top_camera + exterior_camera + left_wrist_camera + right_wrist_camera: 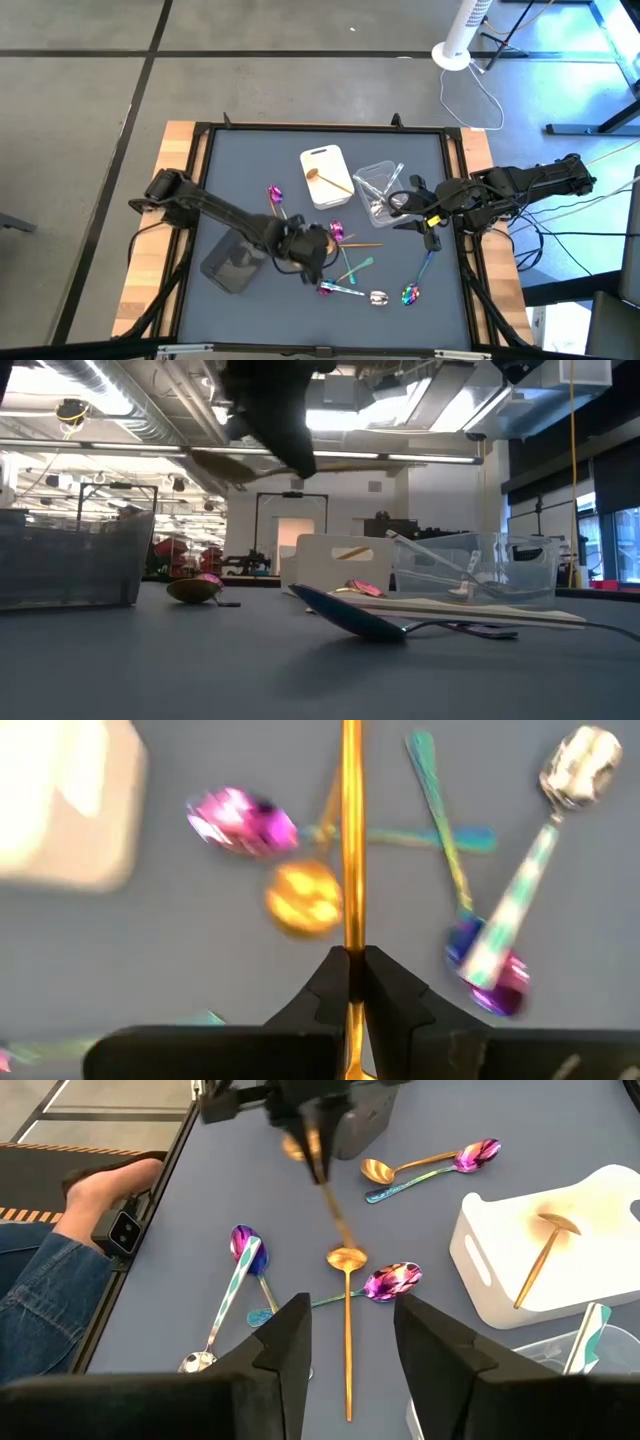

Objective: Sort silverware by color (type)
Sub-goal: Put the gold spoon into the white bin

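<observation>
Holding a gold utensil (350, 830) by its handle, the left gripper (350, 960) has its fingers pressed together on it above the middle of the grey bench (250, 150). Its working end is cut off in the left wrist view and smeared in the right wrist view, so spoon or fork cannot be told. Beneath it lie a gold spoon (346, 1260), a purple spoon (392, 1280) just beside it, and a teal piece crossing under them. A silver-handled piece (378, 297) and another purple spoon (411, 294) rest nearer the bench's front edge. One gold spoon (318, 177) sits in the white tray (335, 160); the clear tray (375, 180) holds silver pieces, hard to count. The right gripper (350, 1345) hovers by the clear tray, fingers apart. A dark grey tray (232, 265) is partly hidden under the left arm.
</observation>
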### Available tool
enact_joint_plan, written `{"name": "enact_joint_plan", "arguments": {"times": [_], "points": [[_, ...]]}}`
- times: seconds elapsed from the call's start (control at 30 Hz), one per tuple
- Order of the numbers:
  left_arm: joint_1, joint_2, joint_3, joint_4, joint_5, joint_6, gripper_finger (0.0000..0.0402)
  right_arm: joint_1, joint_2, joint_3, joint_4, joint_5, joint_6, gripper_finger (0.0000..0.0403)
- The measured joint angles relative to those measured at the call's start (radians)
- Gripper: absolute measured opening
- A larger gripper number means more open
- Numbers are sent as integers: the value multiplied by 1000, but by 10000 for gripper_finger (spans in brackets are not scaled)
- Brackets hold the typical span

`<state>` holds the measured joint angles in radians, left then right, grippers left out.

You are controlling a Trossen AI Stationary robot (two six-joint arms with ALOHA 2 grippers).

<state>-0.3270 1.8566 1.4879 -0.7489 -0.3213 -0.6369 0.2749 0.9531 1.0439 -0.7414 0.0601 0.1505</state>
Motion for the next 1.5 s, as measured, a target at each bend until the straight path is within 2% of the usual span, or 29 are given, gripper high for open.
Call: {"name": "enact_joint_plan", "arguments": {"times": [0.2, 0.37, 0.57, 0.67, 0.8, 1.03, 1.27, 1.37, 1.5], "points": [[101, -39, 1, 3, -37, 284, 11, 0, 0, 0, 0, 0, 0, 134], [204, -41, 1, 35, -40, 586, 11, 0, 0, 0, 0, 0, 0, 134], [328, -40, 1, 140, -27, 948, 11, 0, 3, 0, 13, 0, 0, 134], [388, -39, 1, 199, 34, 1089, 11, 0, 12, 0, 28, -10, 0, 134], [461, -38, 1, 238, 181, 1174, 11, 0, 40, 0, 49, -32, 1, 134], [550, -25, 1, 253, 292, 1285, 11, 0, 87, 0, 53, -161, 1, 134], [589, 41, -1, 270, 371, 1321, 11, 1, 99, 0, 56, -317, 87, 134], [594, 79, -2, 267, 381, 1385, 11, 6, 98, 0, 57, -342, 132, 134], [596, 108, -2, 282, 394, 1432, 11, 49, 98, 0, 59, -319, 134, 134]]}}
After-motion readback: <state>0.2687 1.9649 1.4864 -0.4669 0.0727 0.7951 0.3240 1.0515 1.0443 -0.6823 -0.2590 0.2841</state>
